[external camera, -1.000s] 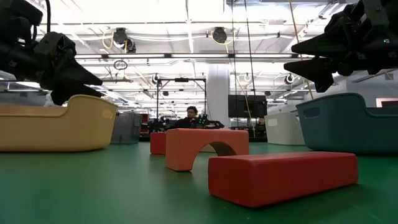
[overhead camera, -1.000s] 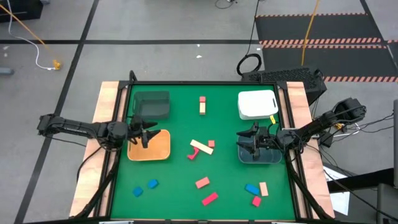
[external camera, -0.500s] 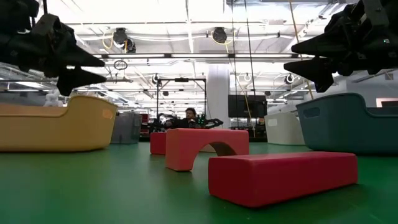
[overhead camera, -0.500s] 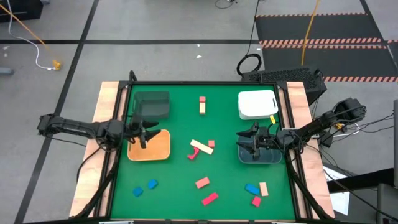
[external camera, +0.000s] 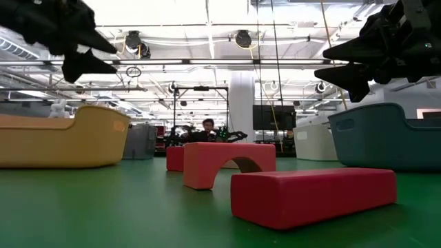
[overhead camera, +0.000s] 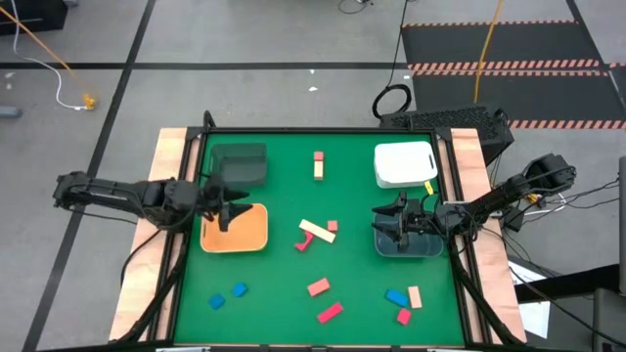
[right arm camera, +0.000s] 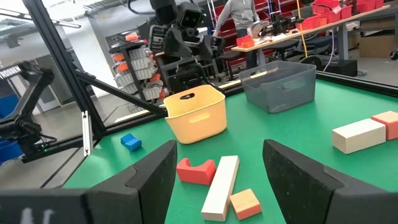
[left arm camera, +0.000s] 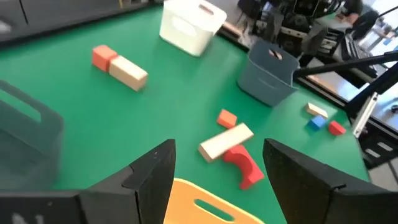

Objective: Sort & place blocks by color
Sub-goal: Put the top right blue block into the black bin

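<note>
Small blocks lie scattered on the green table [overhead camera: 284, 186]. In the middle a tan bar [overhead camera: 316, 232] leans on a red curved piece [overhead camera: 303, 242], with a red cube [overhead camera: 333, 226] beside them. A red and tan pair [overhead camera: 319, 164] lies farther back. Red [overhead camera: 331, 312] and blue [overhead camera: 240, 289] blocks sit near the front. My left gripper [overhead camera: 227, 208] hangs open and empty above the orange bin [overhead camera: 235, 233], high up in the low view [external camera: 93, 54]. My right gripper [overhead camera: 391, 221] hovers open and empty over the grey-blue bin [overhead camera: 409, 242].
A dark green bin [overhead camera: 240, 164] stands behind the orange one, and a white bin [overhead camera: 404, 164] behind the grey-blue one. A blue, a tan and a red block [overhead camera: 403, 316] lie at the front right. In the low view a red bar [external camera: 313, 195] lies close, the arch [external camera: 227, 164] behind it.
My left gripper has risen well above the orange bin's rim and its arm has drawn back a little toward the table's left edge. The right arm and all the blocks have stayed where they were.
</note>
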